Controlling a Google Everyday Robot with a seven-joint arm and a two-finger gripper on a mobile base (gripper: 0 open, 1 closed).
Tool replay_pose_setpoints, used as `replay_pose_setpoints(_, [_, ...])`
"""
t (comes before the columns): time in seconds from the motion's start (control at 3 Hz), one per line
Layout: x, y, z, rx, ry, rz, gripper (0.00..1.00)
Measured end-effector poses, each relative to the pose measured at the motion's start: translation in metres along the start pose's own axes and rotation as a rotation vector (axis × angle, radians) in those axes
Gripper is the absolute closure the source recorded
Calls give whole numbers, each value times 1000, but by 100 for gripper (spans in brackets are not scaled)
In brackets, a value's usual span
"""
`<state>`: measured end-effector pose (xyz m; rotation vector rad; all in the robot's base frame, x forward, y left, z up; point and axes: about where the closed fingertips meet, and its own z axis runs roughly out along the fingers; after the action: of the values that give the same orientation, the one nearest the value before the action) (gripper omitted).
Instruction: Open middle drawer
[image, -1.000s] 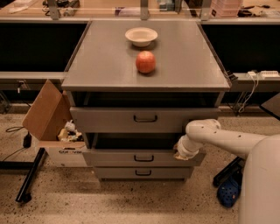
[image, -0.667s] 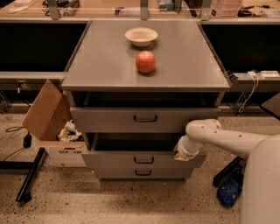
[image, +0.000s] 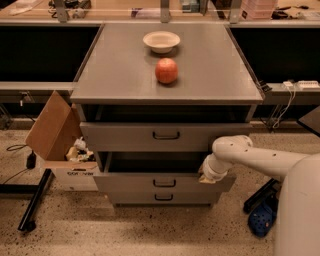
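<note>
Currently the gripper (image: 206, 176) sits at the right end of the middle drawer (image: 140, 183), against the upper edge of its front, with the arm (image: 260, 157) reaching in from the right. Whether it is clenched or released cannot be told. The drawer front runs left to right, long axis horizontal. Its loop handle (image: 164, 183) lies left of the gripper, at the centre of the front and apart from it. The front stands proud of the bottom drawer (image: 135, 198) and a dark gap shows above it, so judged partly open; further travel would be toward the camera, square to the front. Top drawer (image: 120, 136) also stands out a little, overhanging the gap close above the gripper; judged the only thing crowding the move. Cardboard box (image: 50, 130) stands left of the cabinet, well apart. On the counter (image: 115, 75): apple (image: 166, 70), with bowl (image: 161, 41) behind it. A jerky pull could set the apple rolling.
</note>
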<state>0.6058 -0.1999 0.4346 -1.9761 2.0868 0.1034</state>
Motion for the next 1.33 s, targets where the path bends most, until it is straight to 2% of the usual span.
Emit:
replay_pose_setpoints(0.67, [0, 0, 0, 0, 0, 0, 11])
replay_pose_setpoints(1.0, [0, 0, 0, 0, 0, 0, 0])
replay_pose_setpoints(1.33, [-2, 9, 6, -31, -18, -18, 0])
